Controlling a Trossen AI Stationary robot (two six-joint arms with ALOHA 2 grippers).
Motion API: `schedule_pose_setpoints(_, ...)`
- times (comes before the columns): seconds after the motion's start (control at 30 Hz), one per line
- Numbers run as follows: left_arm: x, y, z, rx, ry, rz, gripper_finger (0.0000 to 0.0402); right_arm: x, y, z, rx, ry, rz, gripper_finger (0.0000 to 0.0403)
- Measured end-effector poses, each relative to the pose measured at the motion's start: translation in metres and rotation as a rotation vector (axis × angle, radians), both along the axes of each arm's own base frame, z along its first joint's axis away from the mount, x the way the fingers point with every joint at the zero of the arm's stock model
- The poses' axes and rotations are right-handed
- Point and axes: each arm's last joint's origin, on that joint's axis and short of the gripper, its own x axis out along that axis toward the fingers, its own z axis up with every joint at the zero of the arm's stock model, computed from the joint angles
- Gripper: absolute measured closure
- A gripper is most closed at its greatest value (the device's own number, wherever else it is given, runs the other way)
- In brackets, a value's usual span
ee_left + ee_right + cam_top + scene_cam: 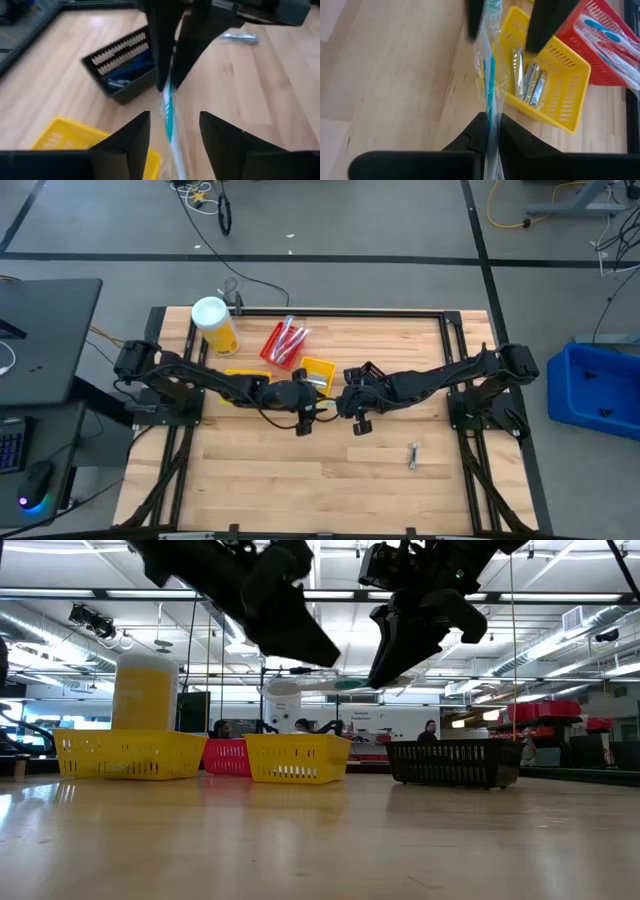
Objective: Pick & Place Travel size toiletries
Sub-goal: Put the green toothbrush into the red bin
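Pale wooden boards make up the table, with a warehouse-like room beyond it, and near the table's middle stands a yellow bin that serves as the landmark. Just in front of that yellow bin the two arms meet nose to nose above the boards, apparently handing over a wrapped toothbrush in a clear sleeve with a teal stripe. The right gripper has its fingers pinched tight on one end of the toothbrush, so the item hangs off the table between the arms. The left gripper faces it with fingers partly open, the toothbrush running down the gap between them without touching, which looks like either a release or a reach to take it. Both arms stretch inward, low and nearly level. Metal clippers lie inside the yellow bin; a red bin behind it holds more toothbrushes, a black bin sits beside it, and one small tube lies well apart toward the right arm's side.
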Motion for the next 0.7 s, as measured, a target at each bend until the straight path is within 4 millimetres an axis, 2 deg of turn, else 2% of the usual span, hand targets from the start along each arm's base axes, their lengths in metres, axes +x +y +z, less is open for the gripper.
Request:
schedule_pose_setpoints(0.17, 0.005, 0.011, -0.009, -0.049, 0.028, -0.009, 0.0198, 0.001, 0.000, 0.001, 0.005, -0.016, -0.005, 0.0368)
schedule_pose_setpoints(0.37, 0.006, 0.019, -0.014, -0.049, 0.057, 0.005, 0.0197, 0.006, 0.001, 0.004, 0.031, -0.083, -0.024, 0.0368)
schedule_pose_setpoints(0.53, 0.005, 0.020, -0.015, -0.034, 0.069, -0.010, 0.0219, 0.006, 0.001, 0.004, 0.032, -0.081, -0.027, 0.0368)
schedule_pose_setpoints(0.7, 0.005, 0.019, -0.015, -0.024, 0.071, -0.036, 0.0268, 0.006, 0.000, 0.005, 0.032, -0.088, -0.028, 0.0368)
